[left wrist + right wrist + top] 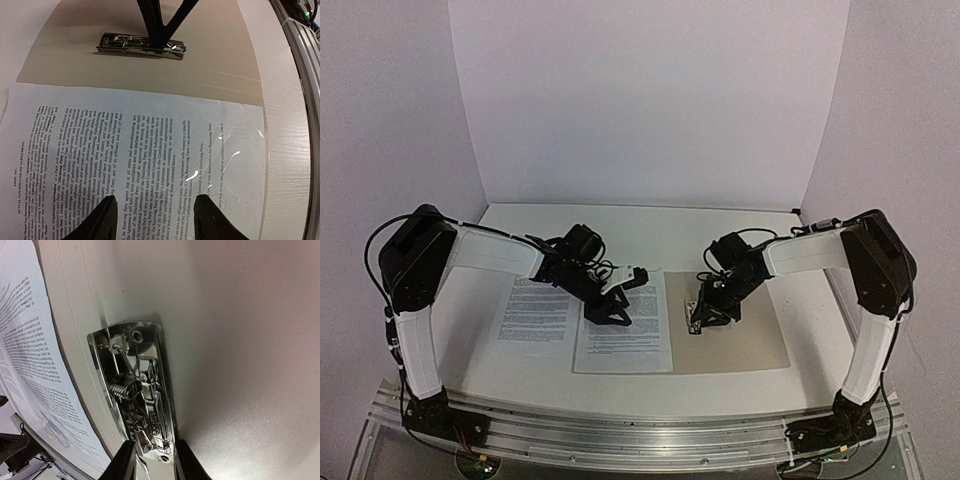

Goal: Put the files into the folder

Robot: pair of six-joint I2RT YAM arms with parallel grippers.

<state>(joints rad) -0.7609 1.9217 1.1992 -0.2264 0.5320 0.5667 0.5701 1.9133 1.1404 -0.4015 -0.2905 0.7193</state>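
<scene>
Since the coming move turns on sheet and fastener, you find them entered first.

1. White printed paper sheet: flat on the left half of the open beige-tan cardboard folder. Its long axis runs near to far, parallel to the spine creases.
2. Small bright metal clip fastener: on the right half, just past those creases, long axis also near to far. It lies to the sheet's right, apart from the sheet's edge, with bare card between.
3. Second white printed sheet: on the white worktop, just left of the folder. Its right edge meets or slips under the first sheet; you cannot tell which.
4. Left tool: fingers apart, low over the first sheet, holding nothing. Contact with the paper is not readable.
5. Right tool: fingers partly open astride one end of the clip, not yet clamped on it.

Judgement: your left arm is the nearer to both sheets. The first sheet must travel rightward, across its short axis, to reach the clip that your right arm minds.
</scene>
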